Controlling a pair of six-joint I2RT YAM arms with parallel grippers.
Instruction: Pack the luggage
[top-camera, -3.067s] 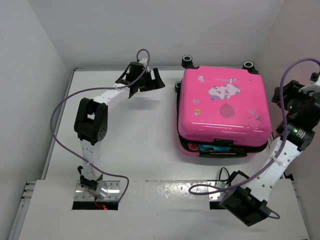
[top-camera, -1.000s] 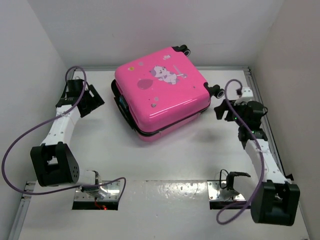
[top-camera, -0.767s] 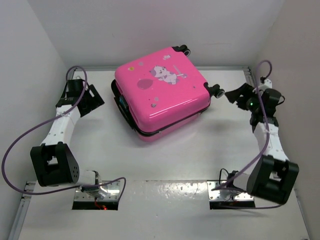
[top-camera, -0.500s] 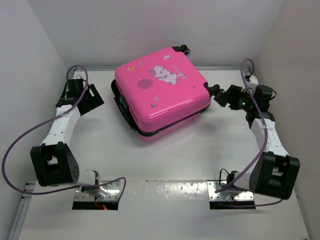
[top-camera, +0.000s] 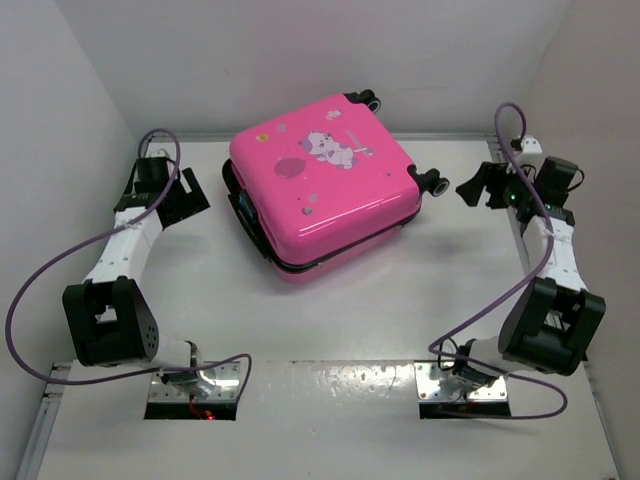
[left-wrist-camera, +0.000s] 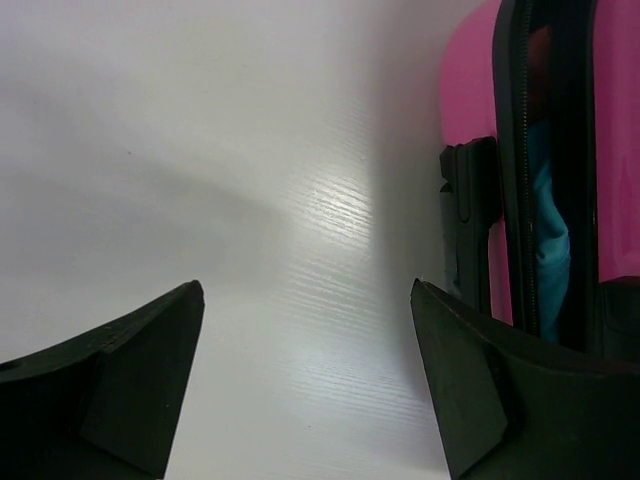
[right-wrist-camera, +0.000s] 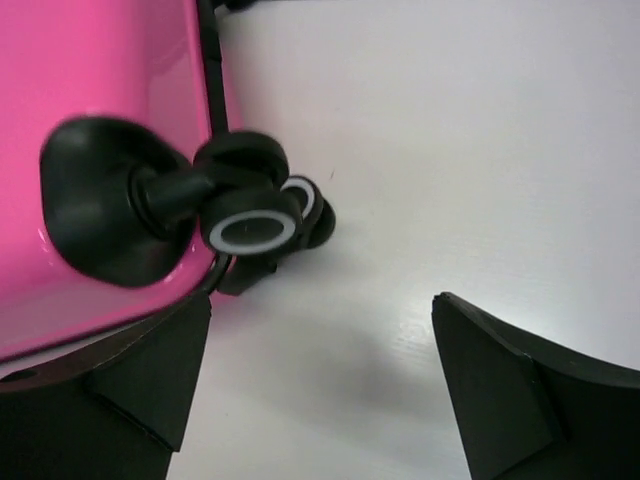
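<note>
The luggage, a bright pink hard-shell suitcase with a white cartoon animal print, lies flat and turned at an angle at the back middle of the table. Its lid is down but a dark gap runs along its seam, with teal fabric showing in it. My left gripper stands open just left of the luggage, pointing at its side. My right gripper stands open just right of a black wheel, which shows close up. Both grippers hold nothing.
White walls close in the table on the left, back and right. The table's bare white surface lies between the luggage and the arm bases. Purple cables loop from both arms.
The luggage was earlier swung from back right to back middle, turned. In the last second the right arm reached toward the wheel and drew back to the right; the left arm hardly moved.
</note>
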